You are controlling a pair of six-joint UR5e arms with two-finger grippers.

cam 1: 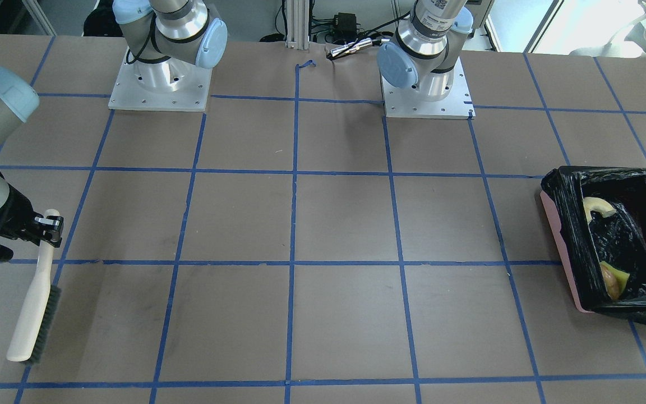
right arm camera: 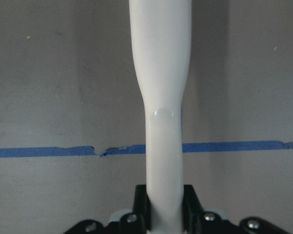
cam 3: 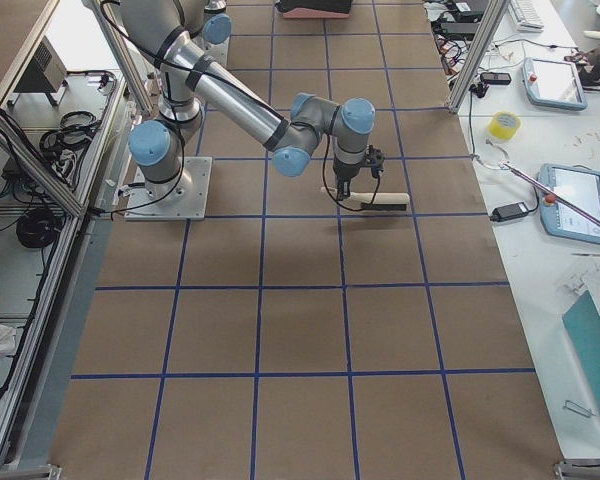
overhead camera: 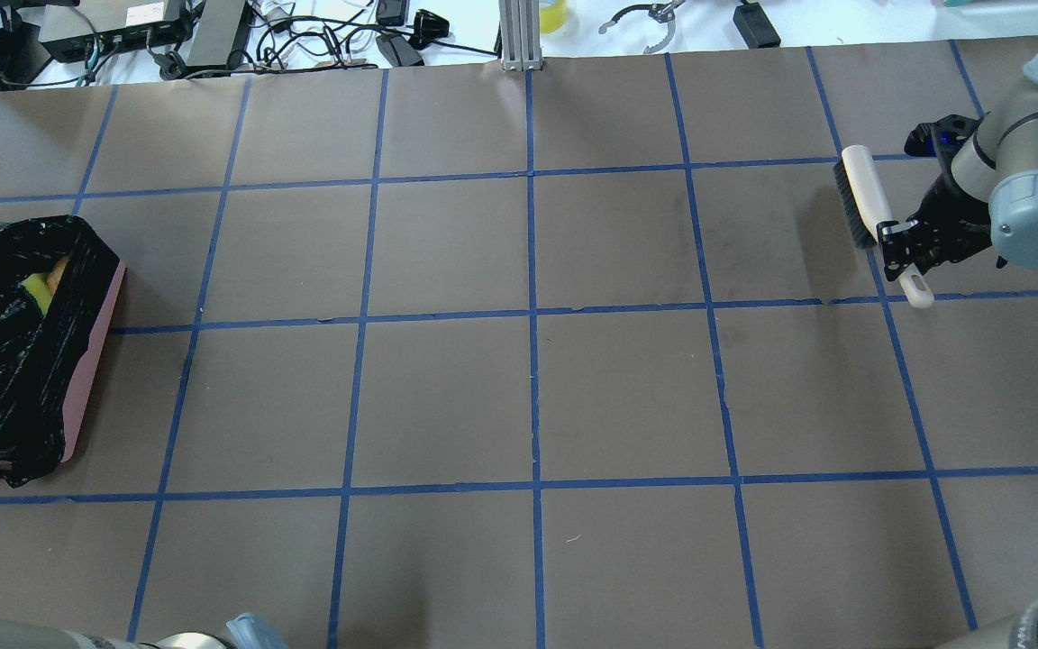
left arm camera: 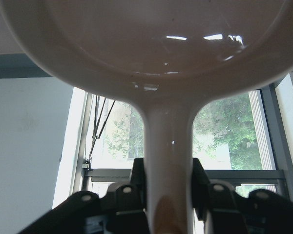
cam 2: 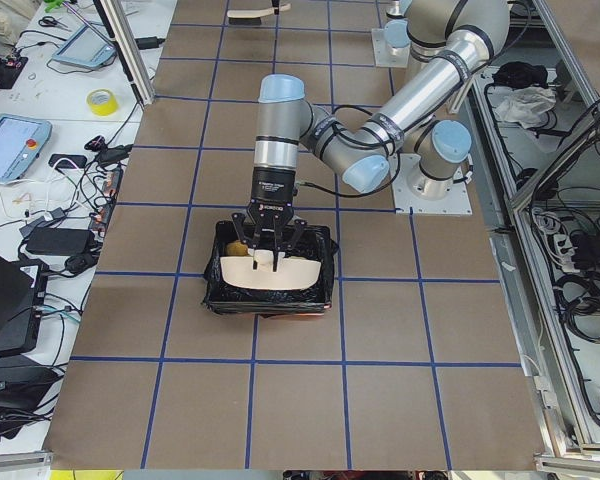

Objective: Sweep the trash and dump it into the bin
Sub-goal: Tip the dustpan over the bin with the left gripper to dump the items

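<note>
The pink bin with its black bag stands at the table's end on my left; it also shows in the overhead view. In it lie the croissant-like piece, the potato-shaped piece and the yellow-green scrap. My left gripper is shut on the handle of the beige dustpan and holds it tipped over the bin. The left wrist view shows the pan empty. My right gripper is shut on the handle of the beige brush, low over the table at the far right end.
The brown table top carries a grid of blue tape lines. The two arm bases stand on plates at the robot's edge. Cables and boxes lie beyond the far edge.
</note>
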